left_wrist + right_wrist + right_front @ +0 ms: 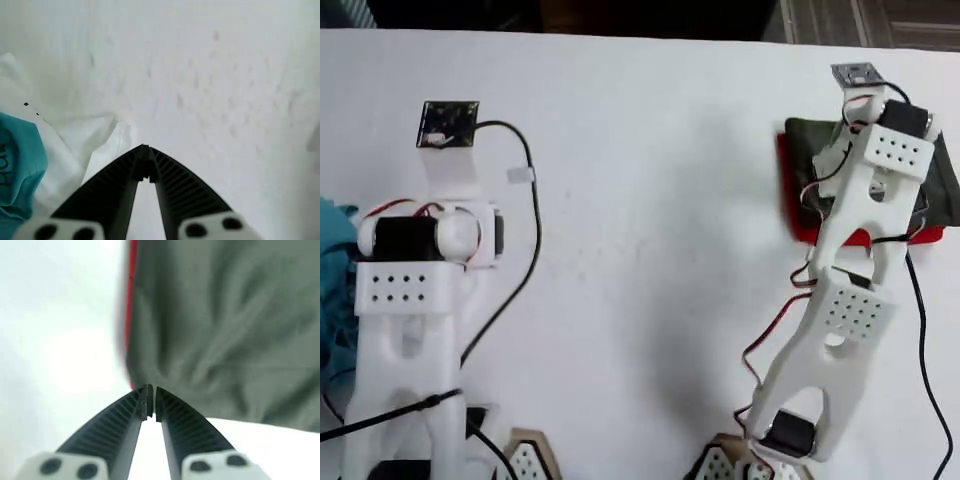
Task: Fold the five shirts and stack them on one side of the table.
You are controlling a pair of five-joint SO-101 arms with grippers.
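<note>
A folded dark green shirt (820,150) lies on a folded red shirt (790,215) at the right side of the white table (650,180), partly hidden under an arm. In the right wrist view my right gripper (150,402) is shut with nothing in it, just above the edge of the dark green shirt (220,325); a strip of the red shirt (132,290) shows beside it. My left gripper (145,165) is shut and empty over bare table. A teal shirt (17,165) and a white shirt (80,145) lie beside it. The teal shirt (335,280) is bunched at the table's left edge.
Black cables (520,240) trail across the table by the arm on the left. The table's far edge (620,38) runs along the back. Both arm bases stand at the near edge.
</note>
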